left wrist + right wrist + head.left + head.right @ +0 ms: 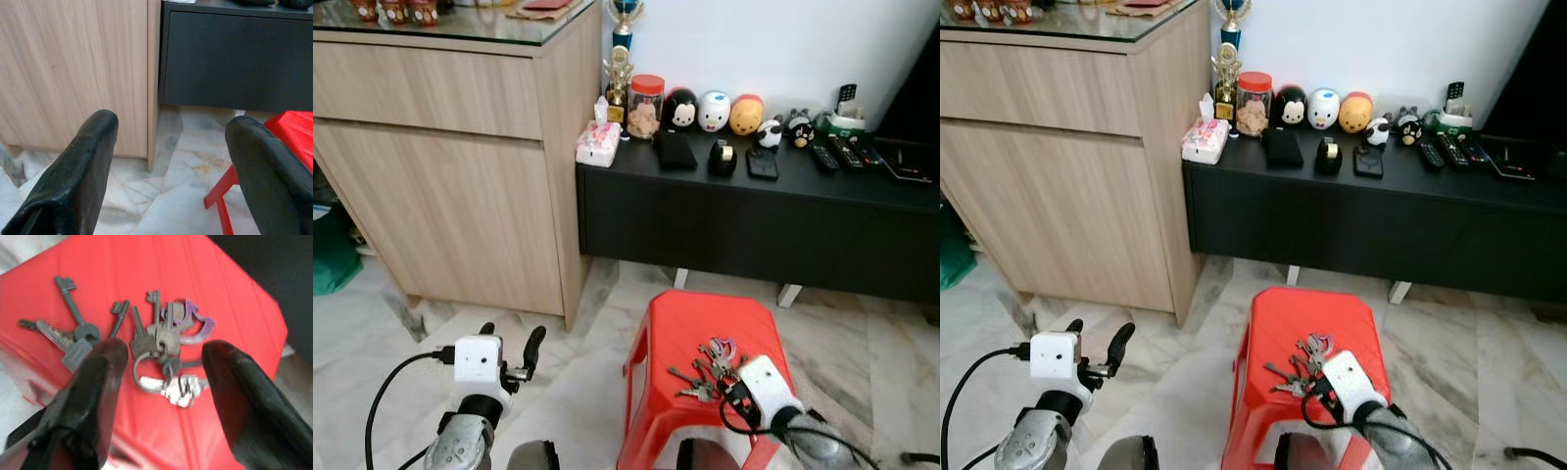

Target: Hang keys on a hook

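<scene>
On red stool (pixel 690 318), keys (pixel 156 345) w/ right gripper (pixel 161 357) spread wide over them, gripping nothing, left gripper (pixel 168 142) open, empty.

The stool (pixel 705 323) top is bare from 9 through 12 o'clock of the keys (pixel 707 367). The right gripper (pixel 161 367) straddles the keys, fingers apart. The cabinet (pixel 460 166) and console (pixel 754 225) stand at 12 o'clock, with open floor (pixel 587 333) between.
</scene>
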Tool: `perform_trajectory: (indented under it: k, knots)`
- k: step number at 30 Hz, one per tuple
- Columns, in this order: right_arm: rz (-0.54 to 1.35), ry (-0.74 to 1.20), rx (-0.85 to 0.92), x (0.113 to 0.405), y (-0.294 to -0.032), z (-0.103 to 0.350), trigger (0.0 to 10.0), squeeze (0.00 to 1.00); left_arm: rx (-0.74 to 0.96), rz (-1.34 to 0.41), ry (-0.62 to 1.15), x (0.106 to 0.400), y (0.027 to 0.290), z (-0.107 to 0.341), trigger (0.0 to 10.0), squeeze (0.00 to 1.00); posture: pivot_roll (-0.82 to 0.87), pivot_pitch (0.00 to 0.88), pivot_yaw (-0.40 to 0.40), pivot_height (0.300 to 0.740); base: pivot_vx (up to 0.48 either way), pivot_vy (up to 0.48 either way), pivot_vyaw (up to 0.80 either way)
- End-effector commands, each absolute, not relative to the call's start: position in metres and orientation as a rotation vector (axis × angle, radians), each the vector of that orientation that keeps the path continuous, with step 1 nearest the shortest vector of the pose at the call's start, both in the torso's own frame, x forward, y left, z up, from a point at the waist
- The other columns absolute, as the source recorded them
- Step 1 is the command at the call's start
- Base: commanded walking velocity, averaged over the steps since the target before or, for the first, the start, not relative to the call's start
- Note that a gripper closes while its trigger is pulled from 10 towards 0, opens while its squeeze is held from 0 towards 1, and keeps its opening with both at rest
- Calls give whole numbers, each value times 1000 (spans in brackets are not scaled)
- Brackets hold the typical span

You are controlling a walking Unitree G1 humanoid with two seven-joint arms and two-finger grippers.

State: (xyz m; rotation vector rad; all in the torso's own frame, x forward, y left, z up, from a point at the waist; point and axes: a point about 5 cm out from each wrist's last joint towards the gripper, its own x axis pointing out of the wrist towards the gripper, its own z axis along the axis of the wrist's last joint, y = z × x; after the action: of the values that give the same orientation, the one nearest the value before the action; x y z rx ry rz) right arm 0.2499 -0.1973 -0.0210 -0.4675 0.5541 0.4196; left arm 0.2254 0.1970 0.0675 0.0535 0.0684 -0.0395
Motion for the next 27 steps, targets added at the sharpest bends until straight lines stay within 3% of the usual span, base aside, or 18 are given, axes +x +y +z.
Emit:
perform_trajectory:
  k: [1, 2, 3, 7, 8, 13, 27]
  knots:
    - [438, 560, -501, 254, -196, -21, 10000, 725, 58, -70, 64, 227, 192, 71, 10000, 0, 43, 32, -86, 605, 0, 0, 0]
    - [445, 559, -507, 255, -194, -21, 10000, 725, 59, -71, 63, 226, 192, 72, 10000, 0, 44, 35, -85, 605, 0, 0, 0]
    - [471, 556, -508, 258, -189, -20, 10000, 1000, 60, -71, 60, 226, 193, 73, 10000, 0, 45, 39, -84, 605, 0, 0, 0]
    - [517, 546, -533, 262, -182, -19, 10000, 1000, 63, -69, 60, 225, 195, 75, 10000, 0, 50, 47, -84, 605, 0, 0, 0]
    - [548, 562, -503, 262, -178, -20, 10000, 0, 66, -68, 61, 225, 196, 75, 10000, 0, 53, 54, -83, 605, 0, 0, 0]
    - [645, 591, -561, 258, -169, -25, 10000, 0, 70, -66, 64, 223, 196, 76, 10000, 0, 60, 68, -88, 605, 0, 0, 0]
    - [468, 634, -522, 263, -184, -26, 10000, 0, 80, -56, 86, 215, 199, 76, 10000, 0, 73, 74, -79, 605, 0, 0, 0]
